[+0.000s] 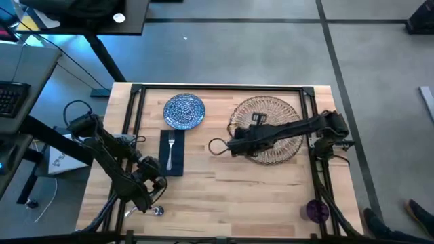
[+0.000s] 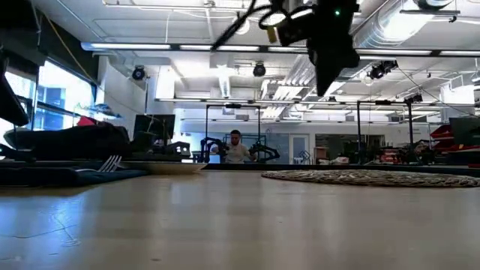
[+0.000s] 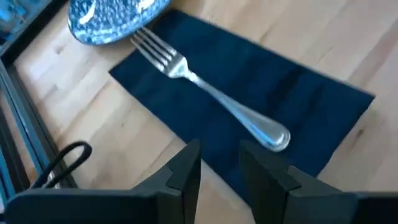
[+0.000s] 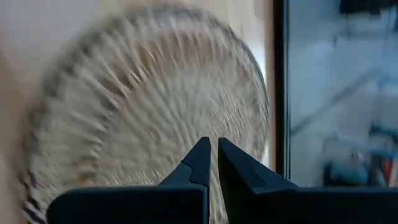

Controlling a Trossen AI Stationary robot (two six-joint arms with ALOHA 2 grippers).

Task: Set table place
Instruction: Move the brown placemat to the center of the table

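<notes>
On the table [image 1: 224, 190], a silver fork [image 3: 205, 93] lies along a dark navy napkin [image 3: 292, 99], its tines toward the blue speckled plate [image 1: 184, 110] just beyond. My left gripper [image 3: 221, 158] hovers open over the napkin's near end, just short of the fork's handle end. The round wicker placemat [image 1: 271, 112] lies flat at the far right. My right gripper [image 4: 213, 152] hangs well above it, shut and holding nothing. A purple cup [image 1: 317, 210] stands at the near right corner.
A small silver piece [image 1: 157, 211] lies near the front edge under my left arm. Black rails [image 1: 224, 88] frame the tabletop. Bare wood stretches between the napkin and the placemat and along the near middle. A person [image 2: 236, 146] sits far behind the table.
</notes>
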